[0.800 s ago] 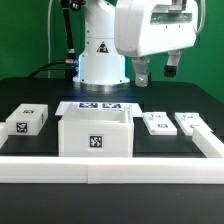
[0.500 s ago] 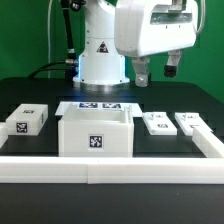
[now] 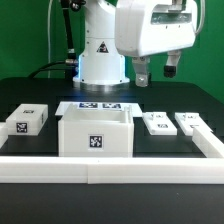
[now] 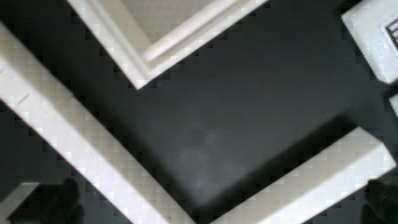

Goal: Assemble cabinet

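Cabinet (image 3: 95, 135), an open-topped white box with a black-and-white tag (image 3: 97, 142) on its front, sits mid-table in the exterior view, between small tagged blocks (image 3: 27, 120). The gripper (image 3: 157, 76) hangs above, toward that view's right, jaws apart and empty. A triangle sticker (image 3: 100, 47), its symbol too small to read, marks the base (image 3: 100, 66). In the wrist view, white edges (image 4: 71, 110) cross the black table (image 4: 249, 110).

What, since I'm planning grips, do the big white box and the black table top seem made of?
The box looks like hard white plastic with a matte finish: even colour, crisp straight edges, a printed tag on its front. The table top looks matte black, without glare; whether it is a mat or a coated board, I cannot tell.
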Robot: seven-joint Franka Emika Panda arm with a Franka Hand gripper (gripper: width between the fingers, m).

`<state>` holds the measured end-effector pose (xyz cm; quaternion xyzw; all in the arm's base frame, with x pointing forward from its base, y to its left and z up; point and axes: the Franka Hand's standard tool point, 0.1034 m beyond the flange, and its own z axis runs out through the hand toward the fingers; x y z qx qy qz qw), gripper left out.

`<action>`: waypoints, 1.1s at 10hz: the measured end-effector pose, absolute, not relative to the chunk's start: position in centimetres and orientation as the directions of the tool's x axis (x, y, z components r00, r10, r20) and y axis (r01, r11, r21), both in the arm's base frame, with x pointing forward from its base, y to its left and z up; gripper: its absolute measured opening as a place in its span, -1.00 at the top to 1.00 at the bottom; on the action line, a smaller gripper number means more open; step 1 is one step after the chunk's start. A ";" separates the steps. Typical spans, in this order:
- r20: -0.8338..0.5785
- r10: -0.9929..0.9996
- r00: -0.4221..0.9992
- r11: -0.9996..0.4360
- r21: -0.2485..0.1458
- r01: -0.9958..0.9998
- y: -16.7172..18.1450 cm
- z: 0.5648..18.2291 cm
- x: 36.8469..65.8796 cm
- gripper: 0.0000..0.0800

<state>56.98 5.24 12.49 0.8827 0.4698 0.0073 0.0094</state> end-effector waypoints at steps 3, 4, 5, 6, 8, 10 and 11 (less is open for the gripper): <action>-0.027 0.932 0.360 -0.359 0.038 0.933 4.1 12.1 55.9 -1.00; -0.035 0.922 0.386 -0.386 0.015 0.922 3.2 11.9 55.5 -1.00; -0.037 0.921 0.388 -0.388 0.015 0.922 3.1 11.9 55.5 -1.00; -0.037 0.922 0.386 -0.386 0.014 0.922 3.1 11.8 55.5 -1.00; -0.030 0.960 0.277 -0.277 0.025 0.961 2.3 11.4 55.3 -1.00; -0.032 0.984 0.175 -0.175 0.009 0.985 0.6 10.3 53.9 -1.00; -0.033 0.986 0.165 -0.165 0.001 0.986 0.0 9.9 53.6 -1.00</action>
